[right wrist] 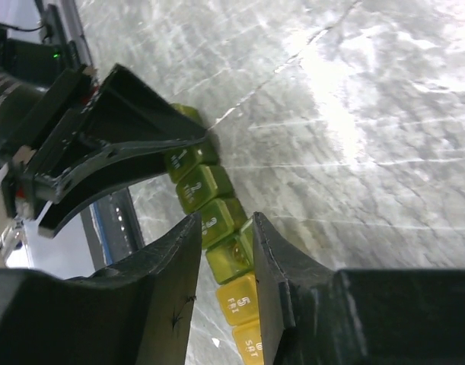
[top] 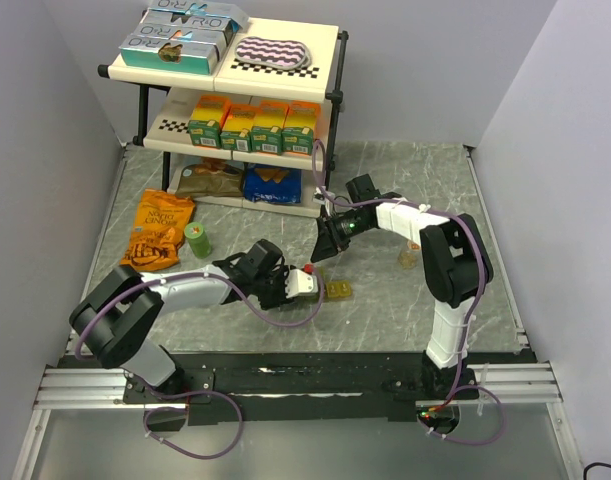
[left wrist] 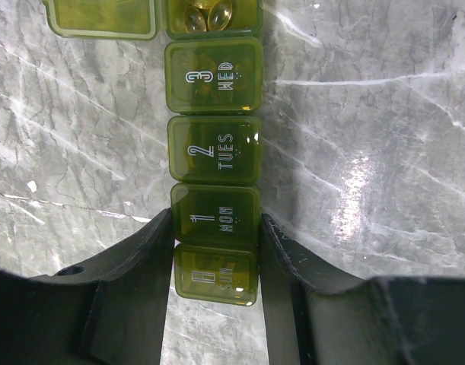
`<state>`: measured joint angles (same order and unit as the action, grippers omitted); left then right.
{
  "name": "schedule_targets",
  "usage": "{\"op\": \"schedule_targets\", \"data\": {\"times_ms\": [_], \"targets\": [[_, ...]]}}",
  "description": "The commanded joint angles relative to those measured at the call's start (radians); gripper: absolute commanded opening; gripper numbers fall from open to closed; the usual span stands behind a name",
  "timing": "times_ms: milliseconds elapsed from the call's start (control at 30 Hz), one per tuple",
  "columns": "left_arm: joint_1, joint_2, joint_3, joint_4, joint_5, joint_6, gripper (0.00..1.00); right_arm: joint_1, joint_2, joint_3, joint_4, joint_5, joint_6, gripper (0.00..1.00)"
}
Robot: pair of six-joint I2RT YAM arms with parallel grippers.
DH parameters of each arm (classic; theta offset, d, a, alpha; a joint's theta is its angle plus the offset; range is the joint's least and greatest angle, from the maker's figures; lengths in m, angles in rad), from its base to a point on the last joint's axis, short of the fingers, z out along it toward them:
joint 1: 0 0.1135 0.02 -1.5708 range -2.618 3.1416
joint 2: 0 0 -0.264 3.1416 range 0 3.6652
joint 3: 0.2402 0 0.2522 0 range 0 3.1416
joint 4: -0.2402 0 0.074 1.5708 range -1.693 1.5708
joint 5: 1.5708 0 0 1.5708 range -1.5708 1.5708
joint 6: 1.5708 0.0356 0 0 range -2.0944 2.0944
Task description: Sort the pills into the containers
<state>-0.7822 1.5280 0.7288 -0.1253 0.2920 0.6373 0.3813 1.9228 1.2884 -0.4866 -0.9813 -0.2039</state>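
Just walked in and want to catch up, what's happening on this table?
Two robot arms are working on a weekly pill strip. The left gripper clamps it at the Monday compartment. The right gripper hovers near the one open compartment, which holds amber capsules; whether it grips anything is unclear. The other visible lids are shut.

In front of the shelf rack [top: 330,95] stand two arms [top: 185,290]. The rack's top shelf carries three blue boxes [top: 175,45] and one zigzag pouch [top: 272,52]. Its lower shelf carries four green-and-orange cartons [top: 255,125], and two snack bags [top: 210,180] lie beneath it. On the worktop [top: 405,180] before the rack are one orange snack bag [top: 160,230], one green bottle [top: 197,240], one small bottle [top: 409,256], and seven joined containers [left wrist: 214,152], one showing at least two pills [left wrist: 209,15].
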Motion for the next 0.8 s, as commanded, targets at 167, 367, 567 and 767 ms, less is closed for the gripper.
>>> {"op": "schedule_targets", "data": {"times_ms": [167, 367, 567, 767], "targets": [[0.001, 0.014, 0.026, -0.033, 0.021, -0.039, 0.1, 0.021, 0.019, -0.001, 0.02, 0.187, 0.089, 0.39], [0.0, 0.018, 0.03, -0.036, 0.021, -0.042, 0.08, 0.034, 0.047, 0.006, 0.008, 0.211, 0.101, 0.33], [0.0, 0.024, 0.034, -0.036, 0.019, -0.05, 0.06, 0.047, 0.042, 0.028, -0.033, 0.176, 0.07, 0.21], [0.0, 0.055, 0.057, -0.054, 0.012, -0.073, 0.02, 0.047, -0.021, 0.019, -0.078, 0.129, 0.032, 0.15]]}}
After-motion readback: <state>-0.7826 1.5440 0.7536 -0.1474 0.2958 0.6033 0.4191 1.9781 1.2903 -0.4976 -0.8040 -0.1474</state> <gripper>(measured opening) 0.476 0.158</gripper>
